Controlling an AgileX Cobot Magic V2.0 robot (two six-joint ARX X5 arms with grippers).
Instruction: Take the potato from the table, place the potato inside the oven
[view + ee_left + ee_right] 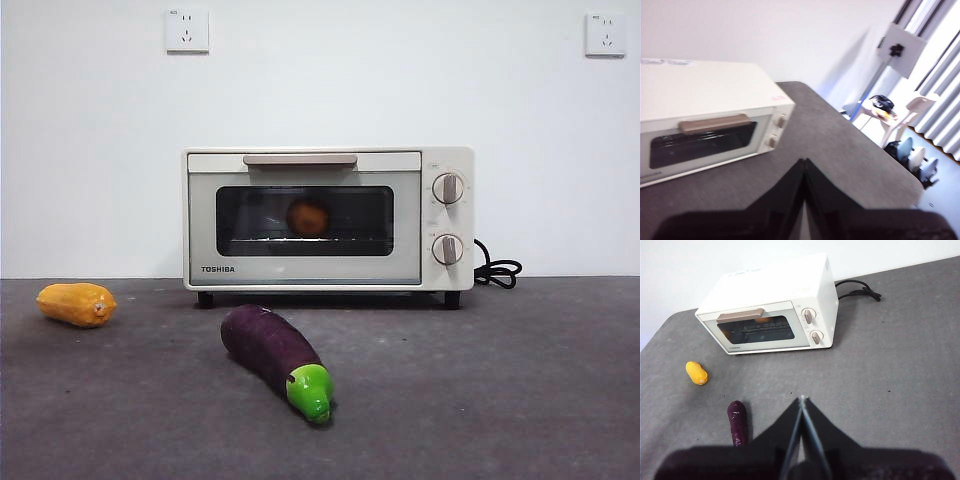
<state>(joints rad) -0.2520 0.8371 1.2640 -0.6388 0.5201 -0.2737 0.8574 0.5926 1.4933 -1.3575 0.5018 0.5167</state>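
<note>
Sitting on the rack behind the shut door of the oven (327,218), the potato (309,216) looks delivered; left gripper (804,165) and right gripper (802,402) hang above the bench (500,380), pressed together, empty.

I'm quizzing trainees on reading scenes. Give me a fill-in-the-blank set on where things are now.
1. The potato sits inside the ____.
2. The oven door is ____.
3. The vegetable lying nearest the front camera on the table is the ____.
4. The left gripper and the right gripper both have their jaws ____.

Missing words: oven; closed; eggplant; shut
</note>
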